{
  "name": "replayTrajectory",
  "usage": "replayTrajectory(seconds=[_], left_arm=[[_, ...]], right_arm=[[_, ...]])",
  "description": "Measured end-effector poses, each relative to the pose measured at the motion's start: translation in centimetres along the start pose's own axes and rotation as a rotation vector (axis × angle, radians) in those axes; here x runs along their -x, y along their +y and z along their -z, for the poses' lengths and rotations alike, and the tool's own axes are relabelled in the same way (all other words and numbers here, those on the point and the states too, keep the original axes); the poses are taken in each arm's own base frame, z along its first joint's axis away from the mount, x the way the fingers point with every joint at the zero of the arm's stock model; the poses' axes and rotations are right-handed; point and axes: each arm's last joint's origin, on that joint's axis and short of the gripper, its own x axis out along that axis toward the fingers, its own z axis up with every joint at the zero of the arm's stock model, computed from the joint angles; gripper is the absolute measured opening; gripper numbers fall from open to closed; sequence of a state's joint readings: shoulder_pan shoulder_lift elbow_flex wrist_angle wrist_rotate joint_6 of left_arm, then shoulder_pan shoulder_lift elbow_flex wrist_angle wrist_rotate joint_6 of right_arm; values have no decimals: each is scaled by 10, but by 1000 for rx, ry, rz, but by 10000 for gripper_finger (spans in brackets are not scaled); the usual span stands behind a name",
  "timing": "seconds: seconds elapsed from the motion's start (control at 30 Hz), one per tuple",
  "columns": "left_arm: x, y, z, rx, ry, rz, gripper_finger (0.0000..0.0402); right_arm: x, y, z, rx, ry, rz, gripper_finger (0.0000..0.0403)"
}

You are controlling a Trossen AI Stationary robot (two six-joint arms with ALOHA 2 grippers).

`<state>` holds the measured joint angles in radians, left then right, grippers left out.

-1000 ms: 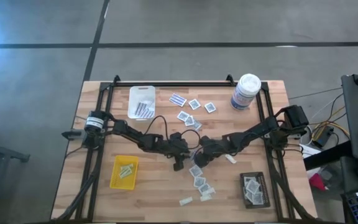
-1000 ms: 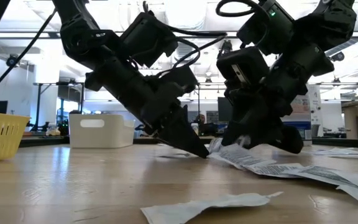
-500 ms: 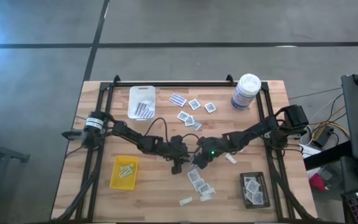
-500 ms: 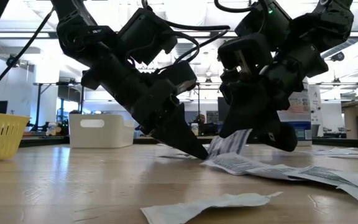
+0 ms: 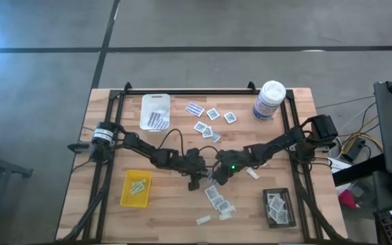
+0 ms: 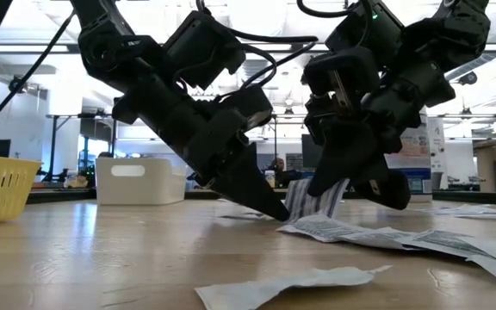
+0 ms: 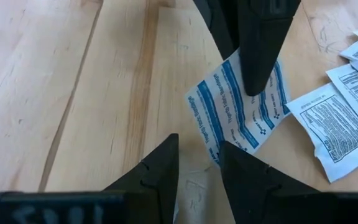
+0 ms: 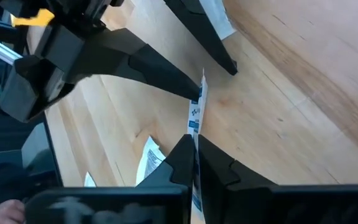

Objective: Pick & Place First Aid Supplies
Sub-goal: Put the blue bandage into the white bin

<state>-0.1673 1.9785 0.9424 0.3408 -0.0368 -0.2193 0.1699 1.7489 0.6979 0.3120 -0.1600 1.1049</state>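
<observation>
A blue-and-white striped packet [image 7: 229, 109] stands tilted on the wood between my two grippers near the table's middle. My right gripper [image 5: 218, 177] is shut on it. My left gripper [image 5: 195, 180] points down at the table just left of it, slightly open, its fingertips [image 7: 173, 142] on either side of the packet's near corner. White square packets [image 5: 216, 197] lie on the table's near side of the grippers, and more [image 5: 211, 114] lie toward the far edge. Printed white packets [image 7: 344, 118] lie flat beside the striped one. My right gripper pinches the striped packet by one end [image 8: 195, 127] between its two fingers, slanting down from the table's right. The packet stands on edge between the fingers, tilted [image 6: 315, 200], with its lower end [image 6: 293, 215] on the table. My left gripper's tips [image 6: 278, 212] sit at that lower end; whether they touch it I cannot tell.
A white tray [image 5: 155, 111] with striped strips sits far left, a yellow tray [image 5: 136, 188] near left, a black tray [image 5: 278, 207] near right. A tall white canister [image 5: 269, 100] stands at the far right. A pale strip [image 6: 287, 284] lies toward the near edge.
My right gripper has risen a little and drawn the striped packet's held end up. The packet, nearly flat a second ago, now stands steeply tilted, its lower end staying on the table by my left gripper's tips.
</observation>
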Motion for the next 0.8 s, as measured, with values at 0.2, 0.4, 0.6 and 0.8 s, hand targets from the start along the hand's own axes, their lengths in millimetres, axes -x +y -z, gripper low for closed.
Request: replayTrajectory(seconds=[0.2, 0.4, 0.6, 0.8], left_arm=[[0, 0, -1, 45, -2, 13, 122], [0, -1, -6, 16, -4, 17, 122], [2, -3, -15, 8, 3, 24, 122], [20, -5, -27, -1, 38, 28, 122]], right_arm=[[0, -2, 1, 27, 13, 26, 8], [0, -2, 2, 59, 14, 27, 8], [0, -4, 3, 86, 21, 43, 8], [2, -3, 2, 119, 21, 40, 8]])
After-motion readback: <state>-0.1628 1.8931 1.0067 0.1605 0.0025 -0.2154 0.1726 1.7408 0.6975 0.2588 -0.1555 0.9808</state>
